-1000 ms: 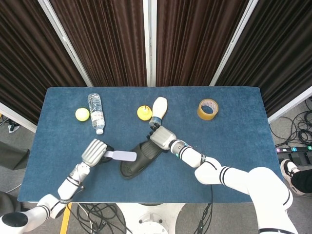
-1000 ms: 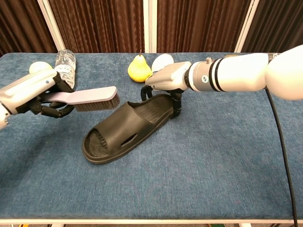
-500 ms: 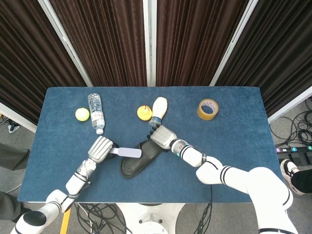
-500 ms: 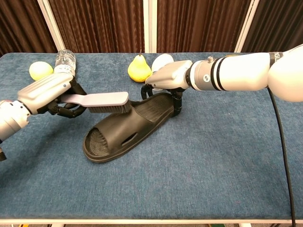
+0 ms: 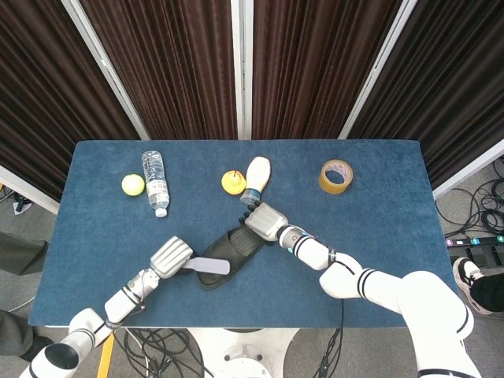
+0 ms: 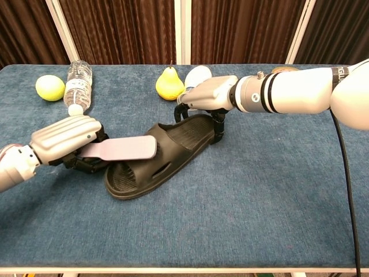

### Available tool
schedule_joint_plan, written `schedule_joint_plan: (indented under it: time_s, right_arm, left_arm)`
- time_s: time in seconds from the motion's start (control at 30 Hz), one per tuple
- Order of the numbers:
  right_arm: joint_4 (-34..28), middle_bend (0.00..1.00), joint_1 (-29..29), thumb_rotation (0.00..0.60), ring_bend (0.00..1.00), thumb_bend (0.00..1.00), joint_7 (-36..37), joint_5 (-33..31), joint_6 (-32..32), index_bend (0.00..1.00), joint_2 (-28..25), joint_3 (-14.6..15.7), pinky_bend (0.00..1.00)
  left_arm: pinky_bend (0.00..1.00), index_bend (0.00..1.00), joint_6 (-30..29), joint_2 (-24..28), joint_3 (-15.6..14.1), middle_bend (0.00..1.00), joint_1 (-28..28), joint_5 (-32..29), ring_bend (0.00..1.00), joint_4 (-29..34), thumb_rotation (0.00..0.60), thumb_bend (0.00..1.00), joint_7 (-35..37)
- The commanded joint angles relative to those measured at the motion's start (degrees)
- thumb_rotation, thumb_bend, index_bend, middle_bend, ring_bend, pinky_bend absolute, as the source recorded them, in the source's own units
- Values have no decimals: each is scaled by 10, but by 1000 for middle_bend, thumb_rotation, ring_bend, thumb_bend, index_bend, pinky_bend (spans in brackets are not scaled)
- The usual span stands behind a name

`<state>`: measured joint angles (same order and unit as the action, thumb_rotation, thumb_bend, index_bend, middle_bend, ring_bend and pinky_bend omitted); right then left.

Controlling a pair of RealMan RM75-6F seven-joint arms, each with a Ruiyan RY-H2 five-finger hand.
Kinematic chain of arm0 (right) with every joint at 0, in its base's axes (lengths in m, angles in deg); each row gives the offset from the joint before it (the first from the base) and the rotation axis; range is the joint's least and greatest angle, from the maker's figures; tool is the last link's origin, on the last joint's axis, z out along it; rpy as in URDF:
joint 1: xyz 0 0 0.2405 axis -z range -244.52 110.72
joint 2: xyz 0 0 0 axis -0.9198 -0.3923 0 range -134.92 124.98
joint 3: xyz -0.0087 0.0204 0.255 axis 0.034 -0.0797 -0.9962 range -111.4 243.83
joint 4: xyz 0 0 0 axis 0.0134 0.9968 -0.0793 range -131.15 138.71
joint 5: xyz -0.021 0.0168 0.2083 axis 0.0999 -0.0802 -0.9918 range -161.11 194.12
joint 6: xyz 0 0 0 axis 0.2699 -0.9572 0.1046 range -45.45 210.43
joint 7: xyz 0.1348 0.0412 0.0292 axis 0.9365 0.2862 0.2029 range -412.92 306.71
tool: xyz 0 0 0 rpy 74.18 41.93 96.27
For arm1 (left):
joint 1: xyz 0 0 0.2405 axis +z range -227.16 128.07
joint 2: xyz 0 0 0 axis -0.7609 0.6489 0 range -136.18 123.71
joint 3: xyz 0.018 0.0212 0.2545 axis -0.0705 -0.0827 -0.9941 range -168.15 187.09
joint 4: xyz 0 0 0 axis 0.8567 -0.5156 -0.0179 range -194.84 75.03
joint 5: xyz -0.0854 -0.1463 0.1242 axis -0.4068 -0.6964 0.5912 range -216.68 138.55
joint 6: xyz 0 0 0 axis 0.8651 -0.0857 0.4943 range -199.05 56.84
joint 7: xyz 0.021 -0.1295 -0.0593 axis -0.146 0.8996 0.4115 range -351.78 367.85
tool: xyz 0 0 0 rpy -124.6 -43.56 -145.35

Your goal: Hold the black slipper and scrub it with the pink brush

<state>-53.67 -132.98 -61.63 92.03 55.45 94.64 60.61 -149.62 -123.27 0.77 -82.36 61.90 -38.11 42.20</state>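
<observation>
Slipper (image 6: 155, 160) lying near mid-tabletop (image 6: 259, 190), heel end gripped by right hand (image 6: 210, 98), toe end toward left hand (image 6: 63, 138). Brush (image 6: 120, 148) clasped by its handle in left hand, head laid across slipper's toe strap, bristle contact hard to tell. Beyond slipper: pear (image 6: 169, 84) and white bottle (image 6: 198, 75) just behind its heel, water bottle (image 6: 76, 85) and yellow ball (image 6: 49, 87) off past left hand, tape roll (image 5: 335, 176) well apart on right hand's side.
</observation>
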Motion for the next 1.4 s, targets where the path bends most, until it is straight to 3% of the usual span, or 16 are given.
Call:
schedule_joint_plan:
  time_s: [0.03,0.13,0.3,0.53,0.63,0.8,1.0,1.17,1.23,1.4]
  right_arm:
    - [1,315,1,600,144,248,8,7,-4,462,-1,1,172]
    - [1,315,1,600,144,248,15,13,-7,462,-2,1,173]
    - [-2,315,2,600,144,248,20,19,-9,462,-5,4,176]
    - [-8,314,2,600,144,249,18,20,-10,463,-8,3,185]
    - [-9,314,2,600,144,248,16,20,-10,463,-9,4,186]
    - [-10,315,2,600,144,248,15,19,-11,463,-12,3,186]
    - [-8,316,4,600,144,248,17,16,-10,463,-11,3,190]
    - [-7,316,3,600,144,248,20,19,-10,463,-8,4,195]
    - [-9,315,3,600,144,247,22,20,-10,463,-8,4,196]
    - [-12,315,3,600,144,247,24,24,-12,463,-10,4,198]
  left_arm:
    - [1000,1000,-30,17,-5,1000,5,7,1000,30,600,533,1]
    - [1000,1000,-41,29,10,1000,0,-5,1000,54,600,533,6]
    - [1000,1000,16,43,48,1000,-24,-46,1000,77,600,533,16]
    - [1000,1000,88,21,84,1000,-46,-89,1000,50,600,534,-7]
    - [1000,1000,99,10,75,1000,-47,-85,1000,34,600,535,-27]
    - [1000,1000,105,14,34,1000,-37,-54,1000,26,600,535,-47]
    - [1000,1000,90,40,9,1000,-24,-35,1000,60,600,535,-52]
    - [1000,1000,124,83,-16,1000,-32,-19,1000,122,600,537,-73]
    - [1000,1000,124,99,-17,1000,-32,-20,1000,151,600,538,-81]
    - [1000,1000,56,118,11,1000,-14,-31,1000,199,600,538,-98]
